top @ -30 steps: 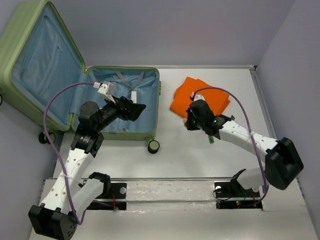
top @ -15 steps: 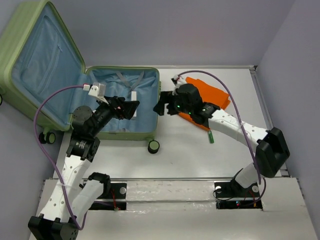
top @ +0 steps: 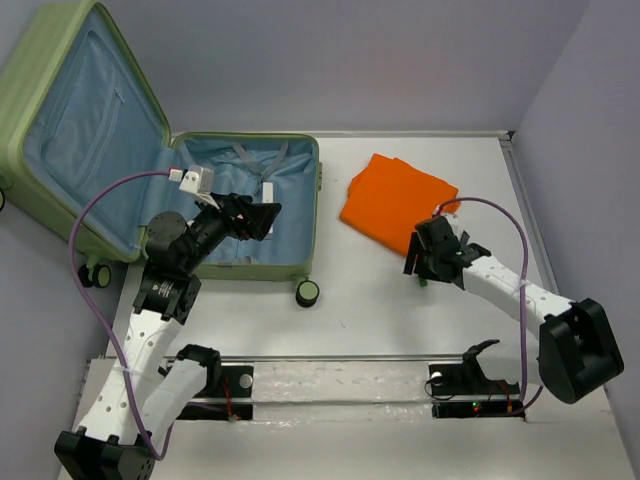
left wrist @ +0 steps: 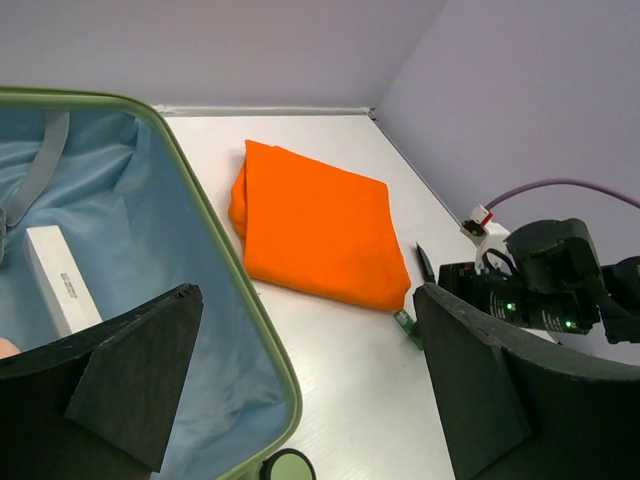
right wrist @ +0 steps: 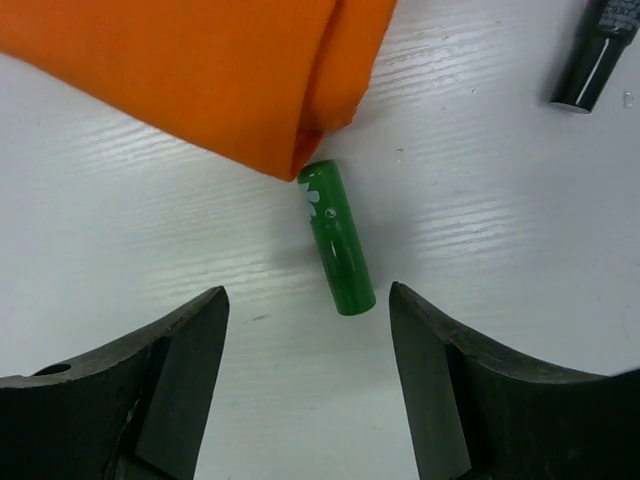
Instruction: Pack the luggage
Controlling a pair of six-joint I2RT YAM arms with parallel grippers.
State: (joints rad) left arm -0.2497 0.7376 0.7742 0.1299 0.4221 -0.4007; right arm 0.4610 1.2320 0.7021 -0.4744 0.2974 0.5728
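The luggage [top: 318, 200] lies open at the left, a light green shell with blue lining, its lid [top: 70, 110] leaning back. A white box [top: 268, 192] lies inside it. My left gripper [top: 262, 218] hovers open over the luggage's right part, empty; its wrist view shows the rim [left wrist: 215, 260] between the jaws [left wrist: 305, 330]. A folded orange cloth [top: 395, 200] lies on the table to the right. My right gripper [top: 425, 262] stands open just off the cloth's near corner. A small green tube [right wrist: 336, 238] lies ahead of its jaws [right wrist: 307, 292], untouched.
A black cylindrical thing [right wrist: 592, 60] lies on the table past the green tube. The luggage's black wheel [top: 307, 292] sticks out at its near right corner. The table's right edge meets a purple wall [top: 560, 150].
My right gripper was shut at the cloth, swung left toward the luggage, then came back right and nearer, now open over the green tube. The cloth lies flat. The left arm barely moved.
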